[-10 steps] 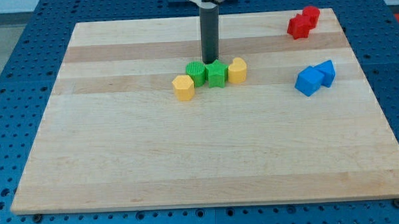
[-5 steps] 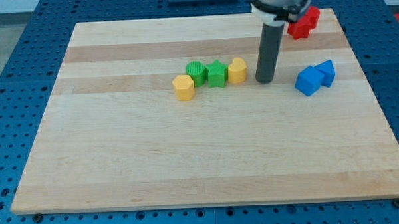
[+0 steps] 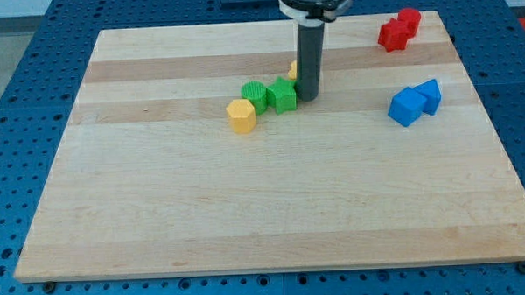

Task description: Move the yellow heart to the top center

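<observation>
Pushing from the near right, my tip (image 3: 307, 97) stands against the yellow heart (image 3: 292, 69), mostly hidden behind the rod, so it can go far toward top center. No gripper exists. Touching left: green star (image 3: 283, 95), green cylinder (image 3: 255, 95); yellow hexagon (image 3: 241, 115) nearer. Red blocks (image 3: 398, 30) and blue blocks (image 3: 415, 102) lie well apart.

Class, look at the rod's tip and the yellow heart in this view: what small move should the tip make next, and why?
Probably a short push toward the view's top. My tip sits just right of the green star-like block, and the yellow heart peeks out behind the rod, on its top-left side. The heart is not yet at the board's top center, so pushing from below seems right.
</observation>
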`<state>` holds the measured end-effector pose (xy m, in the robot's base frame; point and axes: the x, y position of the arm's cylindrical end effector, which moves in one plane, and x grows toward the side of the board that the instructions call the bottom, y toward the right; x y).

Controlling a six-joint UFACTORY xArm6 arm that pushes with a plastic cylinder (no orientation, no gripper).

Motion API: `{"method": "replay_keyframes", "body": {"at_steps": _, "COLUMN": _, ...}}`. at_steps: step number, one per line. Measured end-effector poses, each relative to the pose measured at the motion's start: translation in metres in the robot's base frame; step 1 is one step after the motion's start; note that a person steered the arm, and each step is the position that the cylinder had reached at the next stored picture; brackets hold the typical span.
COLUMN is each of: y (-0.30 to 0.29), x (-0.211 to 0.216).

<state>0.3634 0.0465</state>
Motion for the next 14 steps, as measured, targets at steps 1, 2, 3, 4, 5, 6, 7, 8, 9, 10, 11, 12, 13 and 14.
{"method": "replay_keyframes", "body": {"at_steps": 1, "y": -0.015, "x": -0.023}}
{"method": "replay_keyframes", "body": {"at_steps": 2, "y": -0.021, "x": -0.048}}
{"method": "replay_keyframes", "body": {"at_steps": 3, "y": -0.028, "x": -0.07}}
{"method": "replay_keyframes", "body": {"at_steps": 4, "y": -0.028, "x": -0.083}}
{"method": "replay_keyframes", "body": {"at_steps": 5, "y": -0.025, "x": -0.094}}
{"method": "replay_keyframes", "body": {"at_steps": 6, "y": -0.006, "x": -0.094}}
{"method": "replay_keyframes", "body": {"at_steps": 7, "y": 0.015, "x": -0.1}}
{"method": "replay_keyframes", "body": {"at_steps": 8, "y": 0.012, "x": -0.119}}
{"method": "replay_keyframes", "body": {"at_steps": 9, "y": 0.004, "x": -0.129}}
{"method": "replay_keyframes", "body": {"at_steps": 10, "y": -0.006, "x": -0.129}}
{"method": "replay_keyframes", "body": {"at_steps": 11, "y": -0.019, "x": -0.129}}
{"method": "replay_keyframes", "body": {"at_steps": 12, "y": -0.019, "x": -0.129}}
{"method": "replay_keyframes", "body": {"at_steps": 13, "y": -0.019, "x": -0.129}}
{"method": "replay_keyframes", "body": {"at_steps": 14, "y": -0.019, "x": -0.12}}
